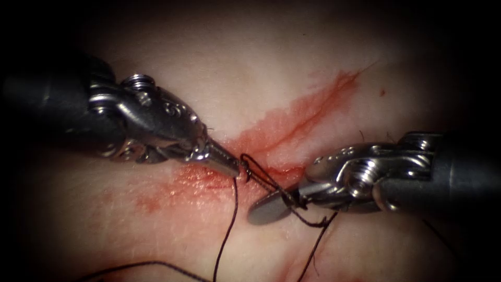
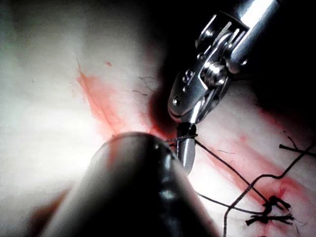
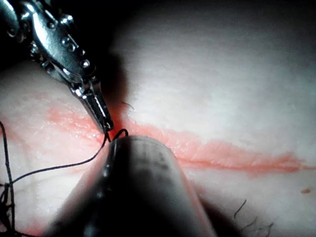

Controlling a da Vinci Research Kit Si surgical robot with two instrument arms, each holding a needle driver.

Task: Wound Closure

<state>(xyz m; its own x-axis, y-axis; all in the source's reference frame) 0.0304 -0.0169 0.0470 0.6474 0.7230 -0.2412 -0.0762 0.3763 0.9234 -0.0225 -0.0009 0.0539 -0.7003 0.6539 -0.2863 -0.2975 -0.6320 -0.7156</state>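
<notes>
**Thread held between two needle drivers over a cut in the tissue**

Nearest the endoscope, two strands of dark thread [image 1: 225, 235] trail over the pale tissue [image 1: 250, 62]: one falls from the left tool and curves away to the left, the other runs from the right tool toward the near edge. Beyond these, the tools meet tip to tip over the cut [image 1: 282, 130]. The right arm's tool [image 1: 276, 203] enters from the right with its jaws closed; one broad flat blade lies over the tissue just right of the cut, and the thread wraps around the blades toward a small knot just below them. The left arm's tool [image 1: 237, 168] enters from the left, its jaws pressed together and pinching the thread at their tip, where the thread forms a small loop directly over the cut. The needle cannot be made out. Red fluid [image 1: 198, 183] stains the skin under the left jaws and follows the cut as a streak running to the far right. In the left wrist view, a knot with short cut ends of thread [image 2: 271, 212] sits on the stained line.
</notes>
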